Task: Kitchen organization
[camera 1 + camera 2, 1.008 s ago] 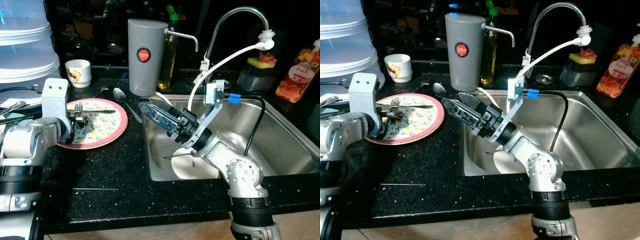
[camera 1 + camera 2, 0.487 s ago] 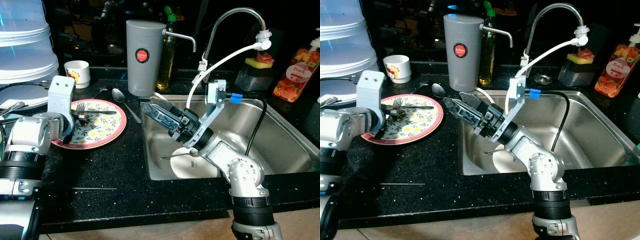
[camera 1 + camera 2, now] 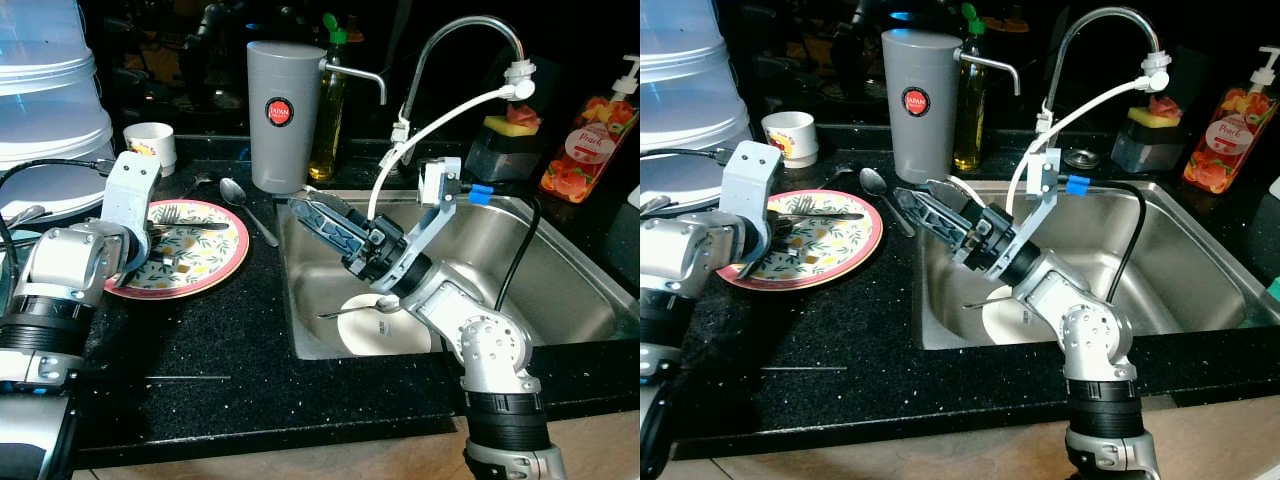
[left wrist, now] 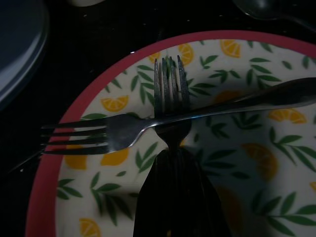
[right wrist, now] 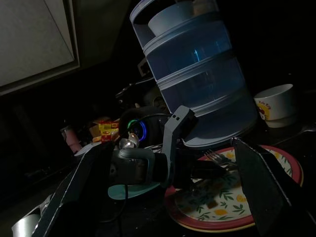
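Observation:
A floral plate with a red rim (image 3: 205, 275) lies on the black counter left of the sink. Two forks rest on it, crossed. My left gripper (image 3: 150, 243) hovers low over the plate, shut on the handle of one fork (image 4: 169, 94), whose tines point away from me. The other fork (image 4: 123, 133) lies across it. My right gripper (image 3: 325, 215) hangs open over the sink's left edge with nothing between its fingers (image 5: 89, 187), pointing toward the plate. A spoon (image 3: 240, 195) lies on the counter between the plate and the sink.
In the steel sink (image 3: 560, 290) sits a white plate (image 3: 390, 338) with a utensil (image 3: 350, 312) on it. Behind stand a grey water purifier, an oil bottle (image 3: 328, 120), a small cup (image 3: 150, 145), the faucet (image 3: 460, 40) and a soap bottle (image 3: 590, 150). Stacked containers (image 3: 45, 100) fill the far left.
The view has shifted a little. My left gripper has moved slightly farther in over the plate, still on the fork. The right gripper has barely moved.

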`<state>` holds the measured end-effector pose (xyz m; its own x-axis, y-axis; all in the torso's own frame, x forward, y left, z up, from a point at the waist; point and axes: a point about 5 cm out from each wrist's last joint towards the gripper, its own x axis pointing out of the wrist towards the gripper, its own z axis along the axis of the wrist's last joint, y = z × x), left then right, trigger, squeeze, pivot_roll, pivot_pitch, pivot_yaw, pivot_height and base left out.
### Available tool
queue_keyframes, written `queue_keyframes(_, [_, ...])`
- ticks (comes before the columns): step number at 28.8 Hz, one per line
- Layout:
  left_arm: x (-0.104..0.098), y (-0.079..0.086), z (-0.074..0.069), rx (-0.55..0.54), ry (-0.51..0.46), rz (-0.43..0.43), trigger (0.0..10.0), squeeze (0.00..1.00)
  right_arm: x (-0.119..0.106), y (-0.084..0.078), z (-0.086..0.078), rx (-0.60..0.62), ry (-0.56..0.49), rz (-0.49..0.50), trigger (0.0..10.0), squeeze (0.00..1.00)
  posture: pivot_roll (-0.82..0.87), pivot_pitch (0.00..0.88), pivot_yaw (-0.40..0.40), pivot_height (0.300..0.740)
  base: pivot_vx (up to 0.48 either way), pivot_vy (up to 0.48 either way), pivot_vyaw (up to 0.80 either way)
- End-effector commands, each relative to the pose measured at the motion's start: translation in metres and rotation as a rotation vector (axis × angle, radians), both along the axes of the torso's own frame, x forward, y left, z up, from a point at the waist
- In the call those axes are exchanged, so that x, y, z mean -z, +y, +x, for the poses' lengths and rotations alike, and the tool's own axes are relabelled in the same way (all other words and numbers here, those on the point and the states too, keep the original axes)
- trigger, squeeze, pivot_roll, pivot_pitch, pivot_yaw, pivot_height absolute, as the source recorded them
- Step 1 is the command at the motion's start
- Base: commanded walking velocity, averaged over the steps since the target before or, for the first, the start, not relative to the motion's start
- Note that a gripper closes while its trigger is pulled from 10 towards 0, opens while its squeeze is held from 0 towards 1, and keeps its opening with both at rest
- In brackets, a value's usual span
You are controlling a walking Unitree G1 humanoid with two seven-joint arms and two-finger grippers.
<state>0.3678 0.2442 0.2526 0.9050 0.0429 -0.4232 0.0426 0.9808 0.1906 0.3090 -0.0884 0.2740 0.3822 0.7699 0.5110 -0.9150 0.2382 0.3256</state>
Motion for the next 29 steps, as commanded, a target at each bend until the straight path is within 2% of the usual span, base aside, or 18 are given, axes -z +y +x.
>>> queue_keyframes(1, [0.024, 0.015, -0.006, -0.064, 0.119, 0.005, 0.0, 0.00, -0.002, -0.002, 0.002, 0.002, 0.003, 0.016, 10.0, 0.00, 0.11, 0.046, -0.055, 0.740, 0.000, 0.000, 0.00])
queue_keyframes(7, [0.012, 0.018, -0.004, -0.088, 0.061, -0.002, 0.0, 0.00, -0.002, -0.003, 0.002, 0.005, 0.006, 0.018, 10.0, 0.00, 0.11, 0.048, -0.058, 0.740, 0.000, 0.000, 0.00])
queue_keyframes(9, [-0.013, 0.008, -0.007, -0.040, -0.006, 0.019, 0.0, 0.00, -0.004, -0.005, 0.004, 0.013, 0.005, 0.022, 10.0, 0.00, 0.10, 0.050, -0.061, 0.740, 0.000, 0.000, 0.00])
queue_keyframes(10, [-0.013, 0.008, -0.007, -0.040, -0.006, 0.019, 0.0, 0.00, -0.004, -0.005, 0.004, 0.013, 0.005, 0.022, 10.0, 0.00, 0.10, 0.050, -0.061, 0.740, 0.000, 0.000, 0.00])
queue_keyframes(11, [-0.028, 0.000, -0.009, -0.005, -0.045, 0.035, 0.0, 0.00, -0.005, -0.006, 0.004, 0.016, 0.004, 0.024, 10.0, 0.00, 0.11, 0.050, -0.061, 0.740, 0.000, 0.000, 0.00])
queue_keyframes(13, [-0.028, 0.000, -0.009, -0.005, -0.045, 0.035, 0.0, 0.00, -0.005, -0.006, 0.004, 0.016, 0.004, 0.024, 10.0, 0.00, 0.11, 0.050, -0.061, 0.740, 0.000, 0.000, 0.00])
queue_keyframes(14, [-0.041, -0.007, -0.012, 0.026, -0.076, 0.045, 0.0, 0.00, -0.006, -0.007, 0.005, 0.018, 0.003, 0.026, 10.0, 0.00, 0.11, 0.050, -0.063, 0.740, 0.000, 0.000, 0.00])
queue_keyframes(15, [-0.041, -0.007, -0.012, 0.026, -0.076, 0.045, 0.0, 0.00, -0.006, -0.007, 0.005, 0.018, 0.003, 0.026, 10.0, 0.00, 0.11, 0.050, -0.063, 0.740, 0.000, 0.000, 0.00])
queue_keyframes(18, [-0.063, -0.021, -0.017, 0.103, -0.121, 0.063, 0.0, 0.00, -0.007, -0.009, 0.006, 0.015, -0.001, 0.026, 10.0, 0.00, 0.11, 0.049, -0.062, 0.740, 0.000, 0.000, 0.00])
queue_keyframes(27, [-0.086, -0.021, -0.024, 0.106, -0.182, 0.101, 0.0, 0.00, -0.007, -0.009, 0.006, 0.005, -0.005, 0.025, 10.0, 0.00, 0.11, 0.047, -0.060, 0.740, 0.000, 0.000, 0.00])
queue_keyframes(29, [-0.086, -0.021, -0.024, 0.106, -0.182, 0.101, 0.0, 0.00, -0.007, -0.009, 0.006, 0.005, -0.005, 0.025, 10.0, 0.00, 0.11, 0.047, -0.060, 0.740, 0.000, 0.000, 0.00])
